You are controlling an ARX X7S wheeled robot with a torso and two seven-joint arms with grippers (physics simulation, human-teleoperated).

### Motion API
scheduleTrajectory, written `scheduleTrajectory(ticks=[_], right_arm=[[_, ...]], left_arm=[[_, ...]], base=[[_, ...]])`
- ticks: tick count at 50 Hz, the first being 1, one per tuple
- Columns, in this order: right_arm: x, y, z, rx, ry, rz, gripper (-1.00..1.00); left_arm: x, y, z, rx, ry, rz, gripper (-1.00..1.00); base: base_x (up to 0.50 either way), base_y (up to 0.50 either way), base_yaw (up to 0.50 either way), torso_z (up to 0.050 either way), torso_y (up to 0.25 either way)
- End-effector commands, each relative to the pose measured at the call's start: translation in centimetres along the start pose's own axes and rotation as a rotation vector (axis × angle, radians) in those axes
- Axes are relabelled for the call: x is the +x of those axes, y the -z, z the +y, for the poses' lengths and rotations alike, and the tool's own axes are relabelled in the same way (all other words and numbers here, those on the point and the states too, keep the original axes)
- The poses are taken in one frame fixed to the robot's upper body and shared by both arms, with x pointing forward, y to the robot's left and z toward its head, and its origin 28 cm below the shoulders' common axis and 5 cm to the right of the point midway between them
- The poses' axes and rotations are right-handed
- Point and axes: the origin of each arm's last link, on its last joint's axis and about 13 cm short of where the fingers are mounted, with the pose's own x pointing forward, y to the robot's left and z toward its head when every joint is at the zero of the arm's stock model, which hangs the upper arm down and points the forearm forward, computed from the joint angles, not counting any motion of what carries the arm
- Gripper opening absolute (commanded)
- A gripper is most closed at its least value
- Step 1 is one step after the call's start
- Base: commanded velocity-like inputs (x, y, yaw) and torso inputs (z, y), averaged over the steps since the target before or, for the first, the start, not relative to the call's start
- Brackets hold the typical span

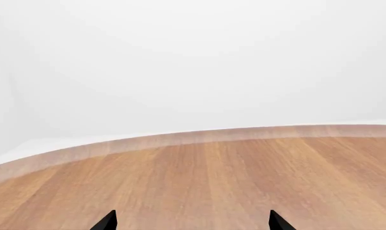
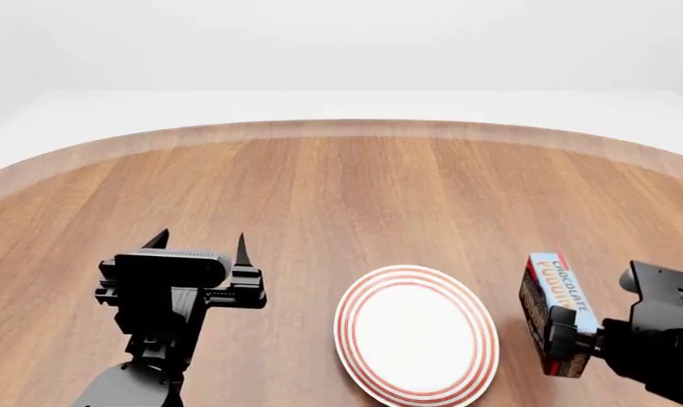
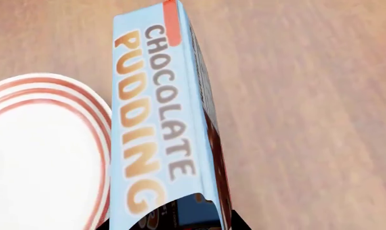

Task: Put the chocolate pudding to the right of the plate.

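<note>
The chocolate pudding (image 2: 557, 305), a carton with a light blue top and a dark brown side, is held in my right gripper (image 2: 570, 339) just right of the plate (image 2: 415, 332), a round white plate with red rings. In the right wrist view the carton (image 3: 158, 124) fills the middle between the jaws, with the plate (image 3: 46, 158) close beside it. My right gripper is shut on the carton's near end. Whether the carton touches the table I cannot tell. My left gripper (image 2: 197, 242) is open and empty, left of the plate; its fingertips (image 1: 107, 221) show over bare wood.
The round wooden table (image 2: 341, 186) has a curved far edge (image 2: 319, 129) with white floor and wall beyond. The left wrist view shows only the table (image 1: 231, 182) and its edge, the white beyond and my left fingertips.
</note>
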Motion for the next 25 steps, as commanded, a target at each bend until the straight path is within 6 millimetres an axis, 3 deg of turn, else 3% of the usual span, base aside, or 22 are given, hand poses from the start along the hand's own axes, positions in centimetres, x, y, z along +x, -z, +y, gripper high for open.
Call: scheduleTrajectory(ticks=[1, 24, 25], right_arm=[[0.51, 0.35, -0.3, 0.004, -0.003, 0.009, -1.0], [1.09, 0.51, -0.56, 0.037, -0.001, -0.003, -1.0], [1.09, 0.5, -0.58, 0.042, 0.005, -0.003, 1.0]], left_arm=[[-0.06, 0.05, 0.02, 0.0, 0.0, 0.0, 1.0], [-0.03, 0.06, 0.02, -0.001, -0.002, -0.001, 1.0], [-0.03, 0.05, 0.02, 0.0, -0.002, -0.001, 1.0]], base=[[0.0, 0.0, 0.0, 0.0, 0.0], [0.0, 0.0, 0.0, 0.0, 0.0], [0.0, 0.0, 0.0, 0.0, 0.0]])
